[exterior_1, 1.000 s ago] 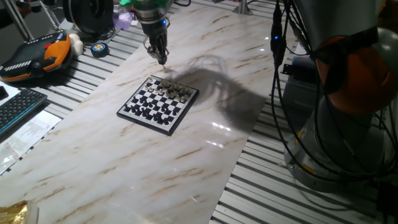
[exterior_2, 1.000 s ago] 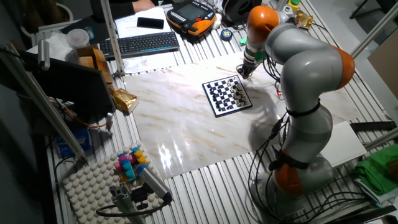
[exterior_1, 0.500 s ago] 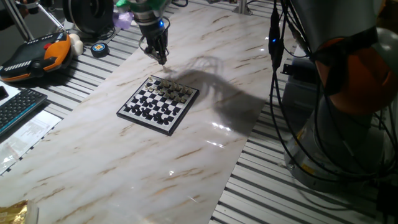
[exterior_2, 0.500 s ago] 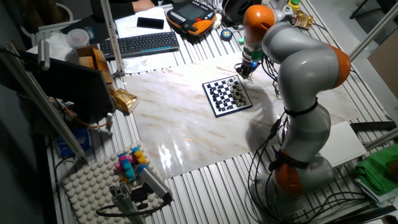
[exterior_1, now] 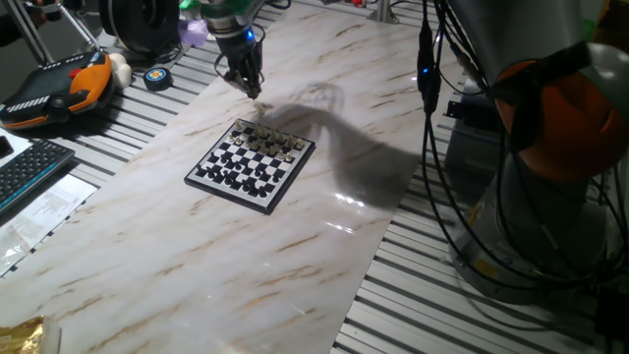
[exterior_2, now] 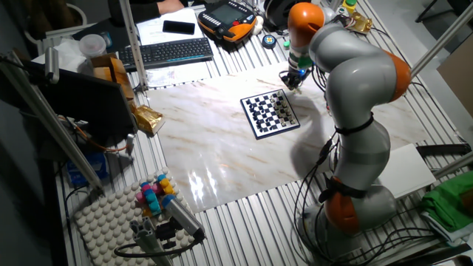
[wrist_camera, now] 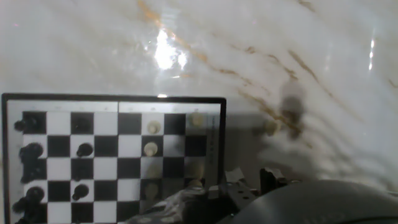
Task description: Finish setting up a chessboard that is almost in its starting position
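Note:
The chessboard [exterior_1: 251, 165] lies on the marble slab, with tiny pale and dark pieces on it. It also shows in the other fixed view [exterior_2: 270, 113] and fills the lower left of the hand view [wrist_camera: 112, 158]. My gripper [exterior_1: 254, 90] hangs above the marble just past the board's far corner, also seen in the other fixed view [exterior_2: 290, 81]. Its fingers taper to one point and look shut, with nothing visible between them. In the hand view a small pale piece [wrist_camera: 269, 127] stands on the marble just outside the board's rim, beside a dark shadow.
A black keyboard [exterior_2: 166, 52] and an orange-black pendant [exterior_1: 54, 87] lie on the slatted table [exterior_1: 147, 118] beside the marble. A round puck [exterior_1: 157, 77] sits near the gripper. The arm's base and cables [exterior_1: 531, 197] stand to the right.
My gripper has drifted slightly down and away from the board's far corner. The board and its pieces have not moved.

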Controlling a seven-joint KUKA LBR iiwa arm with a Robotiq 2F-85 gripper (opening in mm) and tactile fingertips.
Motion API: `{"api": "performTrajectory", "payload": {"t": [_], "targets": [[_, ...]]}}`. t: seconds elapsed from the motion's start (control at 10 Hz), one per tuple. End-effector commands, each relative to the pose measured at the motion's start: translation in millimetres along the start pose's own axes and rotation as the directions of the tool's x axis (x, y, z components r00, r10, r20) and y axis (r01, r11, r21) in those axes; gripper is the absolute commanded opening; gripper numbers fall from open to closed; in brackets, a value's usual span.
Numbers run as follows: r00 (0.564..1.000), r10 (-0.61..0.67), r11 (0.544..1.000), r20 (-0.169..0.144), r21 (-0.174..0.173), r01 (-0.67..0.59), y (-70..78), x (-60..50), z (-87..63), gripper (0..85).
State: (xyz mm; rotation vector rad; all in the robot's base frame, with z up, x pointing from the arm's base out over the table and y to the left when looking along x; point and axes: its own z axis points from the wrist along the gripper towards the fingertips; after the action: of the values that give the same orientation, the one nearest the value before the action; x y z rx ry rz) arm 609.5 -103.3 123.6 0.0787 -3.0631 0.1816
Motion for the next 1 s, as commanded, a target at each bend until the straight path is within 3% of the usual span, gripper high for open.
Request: {"api": "performTrajectory", "payload": {"t": [0.0, 0.2, 0.3, 0.9], "targets": [[1.0, 0.002, 1.0, 0.008, 0.001, -0.002, -3.6, -5.3, 4.4, 28.0], [1.0, -0.014, 1.0, 0.024, -0.004, 0.014, -12.1, -17.0, 16.7, 31.7], [0.999, -0.021, 1.0, 0.032, -0.023, 0.022, -18.7, -21.3, 24.3, 31.7], [0.999, -0.024, 0.999, 0.049, -0.043, 0.026, -32.2, -27.6, 51.0, 33.0]]}}
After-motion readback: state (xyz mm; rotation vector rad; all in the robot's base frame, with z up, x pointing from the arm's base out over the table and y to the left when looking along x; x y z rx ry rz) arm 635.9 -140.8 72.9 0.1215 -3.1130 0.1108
